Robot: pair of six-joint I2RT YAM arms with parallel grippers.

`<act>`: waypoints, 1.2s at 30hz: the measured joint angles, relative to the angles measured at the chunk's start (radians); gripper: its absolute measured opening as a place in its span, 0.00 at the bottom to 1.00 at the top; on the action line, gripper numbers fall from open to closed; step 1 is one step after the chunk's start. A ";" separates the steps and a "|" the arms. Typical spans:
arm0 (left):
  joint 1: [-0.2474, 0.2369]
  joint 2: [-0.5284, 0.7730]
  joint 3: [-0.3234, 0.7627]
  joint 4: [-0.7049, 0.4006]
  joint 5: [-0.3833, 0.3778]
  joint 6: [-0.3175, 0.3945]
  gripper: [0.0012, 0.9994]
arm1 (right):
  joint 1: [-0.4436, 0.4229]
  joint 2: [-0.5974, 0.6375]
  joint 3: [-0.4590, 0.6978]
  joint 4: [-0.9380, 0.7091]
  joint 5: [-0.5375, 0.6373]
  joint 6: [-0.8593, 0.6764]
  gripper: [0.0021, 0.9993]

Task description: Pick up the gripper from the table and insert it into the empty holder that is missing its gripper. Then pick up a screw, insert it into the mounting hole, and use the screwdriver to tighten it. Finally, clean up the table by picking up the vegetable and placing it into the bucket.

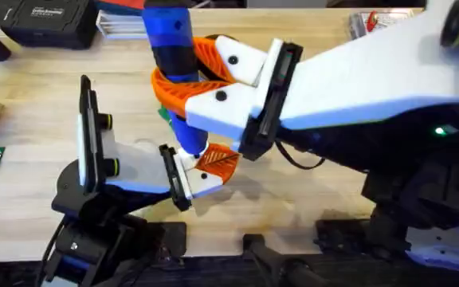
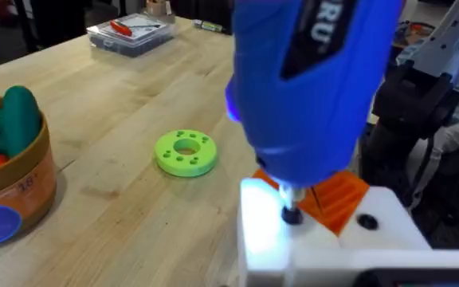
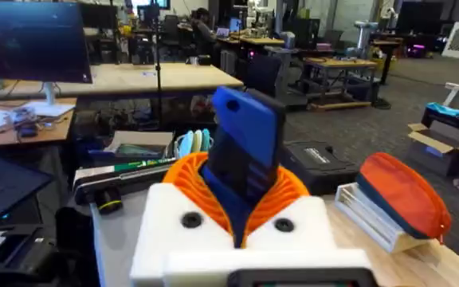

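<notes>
Right gripper clamped on the screwdriver, tip down on the holder.

Orange ribbed pads pinch the blue handle from both sides, screwdriver roughly upright at table centre. In the left wrist view the metal tip sits on the white holder block, with the orange gripper seated just behind it. Left gripper: its jaws are closed. Bucket stands well left of the holder with vegetables inside. Green ring lies on the table between bucket and holder.
</notes>
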 joint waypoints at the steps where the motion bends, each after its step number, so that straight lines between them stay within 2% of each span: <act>1: 0.000 0.000 0.000 0.000 0.000 0.000 0.00 | 0.000 0.000 0.000 -0.004 0.000 0.000 0.02; 23: 0.000 0.000 0.000 0.000 -0.003 -0.003 0.00 | 0.003 0.000 0.000 -0.016 -0.001 -0.008 0.02; 29: 0.000 0.000 0.000 0.000 -0.004 0.000 0.00 | -0.014 -0.001 -0.003 0.060 -0.049 -0.013 0.02; 36: 0.000 0.000 0.000 0.000 -0.004 0.000 0.00 | -0.052 -0.015 0.084 0.031 -0.066 -0.075 0.02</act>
